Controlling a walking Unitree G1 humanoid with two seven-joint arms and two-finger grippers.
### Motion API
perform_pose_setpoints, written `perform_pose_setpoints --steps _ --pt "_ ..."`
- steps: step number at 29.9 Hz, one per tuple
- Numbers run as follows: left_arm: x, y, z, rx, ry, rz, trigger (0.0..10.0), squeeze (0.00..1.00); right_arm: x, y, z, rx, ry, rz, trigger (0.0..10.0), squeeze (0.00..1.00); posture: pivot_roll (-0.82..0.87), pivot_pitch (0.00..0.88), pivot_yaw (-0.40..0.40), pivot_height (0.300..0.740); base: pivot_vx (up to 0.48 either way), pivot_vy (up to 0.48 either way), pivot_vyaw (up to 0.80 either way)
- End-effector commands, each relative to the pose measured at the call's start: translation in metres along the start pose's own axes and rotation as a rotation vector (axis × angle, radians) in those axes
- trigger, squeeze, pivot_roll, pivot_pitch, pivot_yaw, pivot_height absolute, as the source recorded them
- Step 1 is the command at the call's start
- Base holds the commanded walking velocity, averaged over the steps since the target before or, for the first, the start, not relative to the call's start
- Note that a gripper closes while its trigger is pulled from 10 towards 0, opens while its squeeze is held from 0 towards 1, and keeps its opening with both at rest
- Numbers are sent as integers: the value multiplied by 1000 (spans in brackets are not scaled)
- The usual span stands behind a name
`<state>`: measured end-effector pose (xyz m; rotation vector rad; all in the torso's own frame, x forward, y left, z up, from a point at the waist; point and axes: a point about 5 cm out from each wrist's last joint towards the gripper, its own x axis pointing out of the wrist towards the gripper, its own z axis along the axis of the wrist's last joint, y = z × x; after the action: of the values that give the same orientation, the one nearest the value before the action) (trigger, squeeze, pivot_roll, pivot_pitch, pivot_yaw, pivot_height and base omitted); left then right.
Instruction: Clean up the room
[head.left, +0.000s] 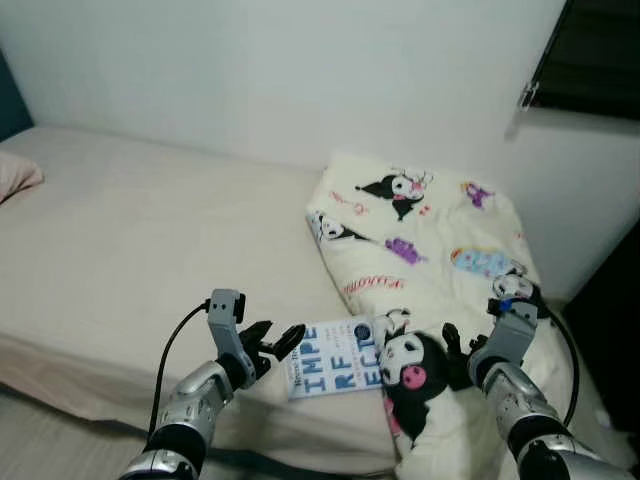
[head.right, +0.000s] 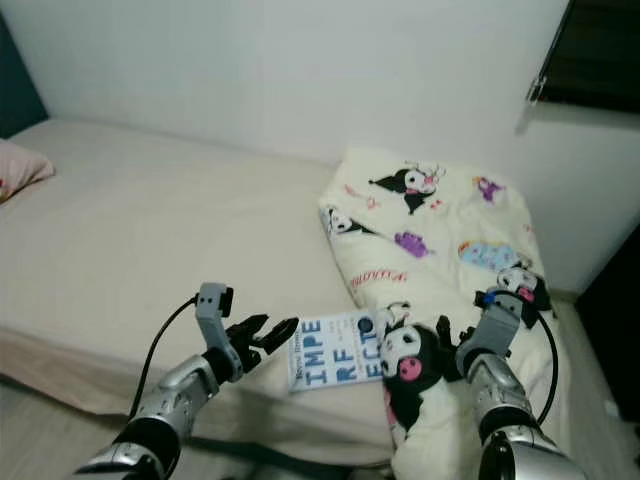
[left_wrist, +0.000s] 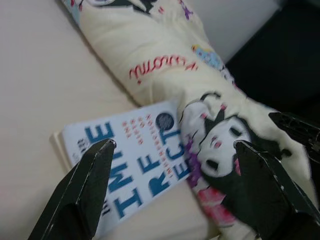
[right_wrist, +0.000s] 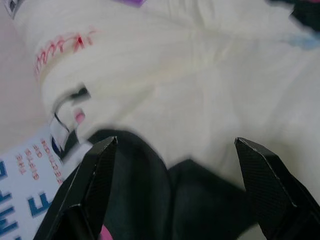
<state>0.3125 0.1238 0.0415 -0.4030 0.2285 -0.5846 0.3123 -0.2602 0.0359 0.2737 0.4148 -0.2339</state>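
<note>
Book lies flat at the bed edge, one end under the blanket. Left gripper, fingers spread, sits just beside its free end, nearer; right gripper, spread, apparently over blanket.

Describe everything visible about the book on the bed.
The book is a thin, pale blue paperback with big blue cover letters, lying flat and face up near the front edge of the beige bed. The cartoon-print blanket covers its right edge. The open left gripper hovers just beside its left edge.
</note>
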Motion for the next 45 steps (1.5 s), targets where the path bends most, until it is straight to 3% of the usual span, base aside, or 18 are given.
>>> perform_pose_setpoints --steps 1,9,19,21,26,30,37,43,45 --pt "1 -2 -1 22 7 -7 10000 0 1 3 1 12 -13 5 10000 0 -51 0 -47 595 0 0 0" --pt "1 0 -3 79 36 44 10000 0 1 5 5 20 -31 21 10000 0 -55 0 -36 570 0 0 0" --pt "11 -9 -7 115 75 67 10000 0 3 10 12 28 -62 39 10000 0 -55 0 -22 530 0 0 0" --pt "12 -8 -14 108 115 139 10000 0 3 13 14 30 -78 49 10000 0 -58 0 -10 515 0 0 0" --pt "11 -5 -16 119 133 195 10000 0 4 15 15 33 -89 55 10000 0 -62 0 -4 495 0 0 0" --pt "1 4 -26 132 180 278 10000 0 2 16 19 35 -130 75 10000 0 -76 47 19 475 0 0 0" --pt "-4 6 -31 62 171 293 10000 0 -1 14 22 33 -175 92 10000 0 -103 131 44 455 0 0 0" --pt "3 -2 -29 -40 130 231 10000 0 -6 15 24 15 -214 114 10000 0 -128 199 46 440 0 0 0" --pt "3 -2 -29 -40 130 231 10000 0 -6 15 24 15 -214 114 10000 0 -128 199 46 440 0 0 0"
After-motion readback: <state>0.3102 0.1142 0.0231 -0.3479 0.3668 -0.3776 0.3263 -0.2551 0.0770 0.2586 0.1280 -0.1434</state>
